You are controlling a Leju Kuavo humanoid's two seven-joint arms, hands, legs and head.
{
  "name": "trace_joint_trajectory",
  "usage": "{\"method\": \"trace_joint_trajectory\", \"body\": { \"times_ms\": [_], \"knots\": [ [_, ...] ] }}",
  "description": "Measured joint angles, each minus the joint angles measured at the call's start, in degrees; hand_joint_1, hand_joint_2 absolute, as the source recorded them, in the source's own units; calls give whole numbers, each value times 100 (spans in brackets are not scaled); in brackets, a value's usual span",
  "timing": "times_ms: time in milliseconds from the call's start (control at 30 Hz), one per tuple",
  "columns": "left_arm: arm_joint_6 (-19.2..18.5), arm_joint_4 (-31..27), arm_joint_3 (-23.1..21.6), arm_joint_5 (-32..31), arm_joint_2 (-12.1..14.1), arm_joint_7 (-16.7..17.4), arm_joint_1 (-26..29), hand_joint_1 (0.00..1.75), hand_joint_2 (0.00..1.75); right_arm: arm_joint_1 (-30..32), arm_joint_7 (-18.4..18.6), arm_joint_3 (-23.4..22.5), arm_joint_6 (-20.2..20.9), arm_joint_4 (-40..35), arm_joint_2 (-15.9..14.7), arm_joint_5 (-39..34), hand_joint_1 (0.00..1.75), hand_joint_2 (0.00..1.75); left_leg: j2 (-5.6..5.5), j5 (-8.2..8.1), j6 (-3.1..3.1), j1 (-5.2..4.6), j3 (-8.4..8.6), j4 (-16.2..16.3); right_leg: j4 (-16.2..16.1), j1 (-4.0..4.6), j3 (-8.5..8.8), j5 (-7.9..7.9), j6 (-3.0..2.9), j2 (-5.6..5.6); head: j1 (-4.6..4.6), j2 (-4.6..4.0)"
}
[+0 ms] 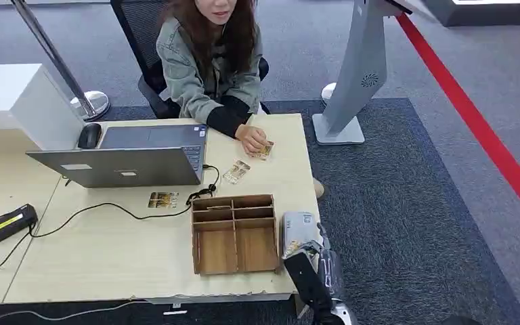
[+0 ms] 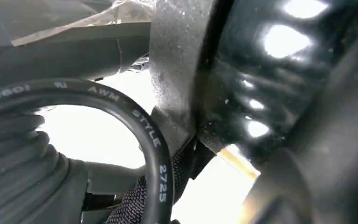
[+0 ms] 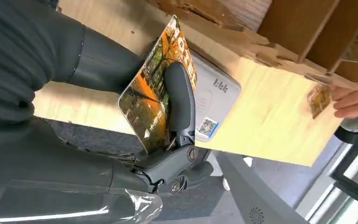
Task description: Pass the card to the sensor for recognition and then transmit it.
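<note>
Beside the wooden organizer (image 1: 235,233), on the side toward the tabletop's (image 1: 108,250) carpet-side edge, lies the white sensor (image 1: 298,226), a flat box with a QR sticker on it. Right over that sensor the right hand (image 1: 305,252) grips the card (image 3: 157,91), an orange-and-green printed card; in the right wrist view one dark finger presses across the card's face and the thumb backs it from behind, so the fingers (image 3: 179,100) are clamped on the card. The card is tilted, one corner pointing toward the organizer, and whether it touches the sensor cannot be told. The left wrist view shows a black cable and dark robot parts at close range, and the state of the left hand's fingers cannot be told from it.

Beyond the organizer, away from the robot, two more cards lie flat on the tabletop: one (image 1: 236,171) near the middle, another (image 1: 162,199) beside the grey laptop (image 1: 125,159). A seated person (image 1: 210,61) on the far side of the organizer rests a hand (image 1: 250,138) on a further card (image 1: 263,149). Well off from the organizer, past the laptop, a black power adapter (image 1: 5,224) with a yellow stripe lies with its cable trailing over the tabletop
</note>
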Motion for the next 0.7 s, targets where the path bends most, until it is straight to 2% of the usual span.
{"method": "trace_joint_trajectory", "body": {
  "times_ms": [700],
  "knots": [
    [-9, 0, 2, 0, 2, 0, 1, 0, 175, -35, -168, -55, -2, 465, 127, 33, 175, 175, 0, 0, 0, 0, 0, 0, 0, 0, 0, 0, 0, 0, 0, 0]
  ]
}}
